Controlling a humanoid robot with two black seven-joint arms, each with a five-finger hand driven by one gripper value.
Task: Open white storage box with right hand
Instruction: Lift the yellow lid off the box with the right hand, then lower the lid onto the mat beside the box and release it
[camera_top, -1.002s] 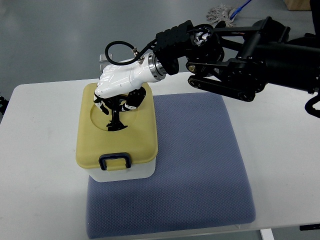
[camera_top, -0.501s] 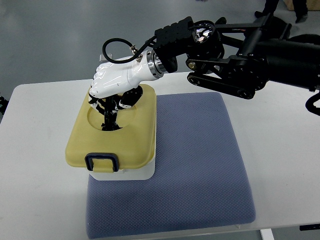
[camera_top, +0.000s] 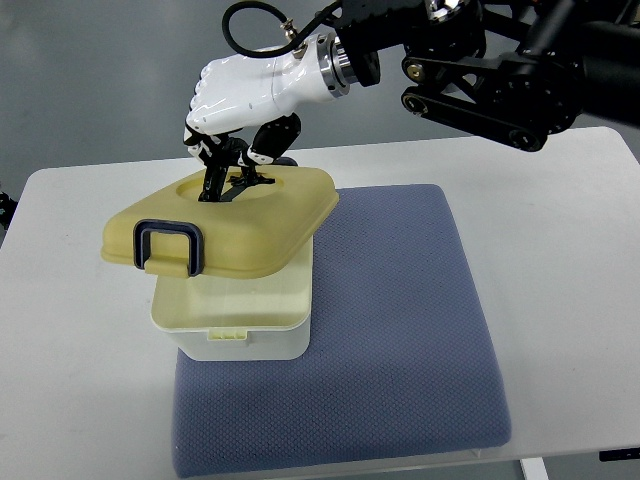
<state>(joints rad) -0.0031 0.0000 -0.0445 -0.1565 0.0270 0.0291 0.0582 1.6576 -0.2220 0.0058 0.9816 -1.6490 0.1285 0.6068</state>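
One arm works in the top view: the right hand (camera_top: 240, 105), white-shelled with dark fingers, reaches in from the upper right on a black arm (camera_top: 500, 60). Its fingers (camera_top: 225, 170) are curled down into the round recess at the far end of the yellow lid (camera_top: 235, 225) and grip the black handle there, holding the lid up. The lid is clear of the box on the near side and tilted, with its near-left edge jutting out past the box's left wall; a dark blue latch (camera_top: 168, 247) hangs at that near edge. Whether the lid's far edge touches the box cannot be told.

Below it, the white storage box (camera_top: 235, 315) stands on the far-left part of a blue-grey mat (camera_top: 400, 330), its pale rim showing under the raised lid. The mat lies on a white table (camera_top: 70, 330), and the box's left side overhangs the mat's edge slightly toward the bare tabletop.
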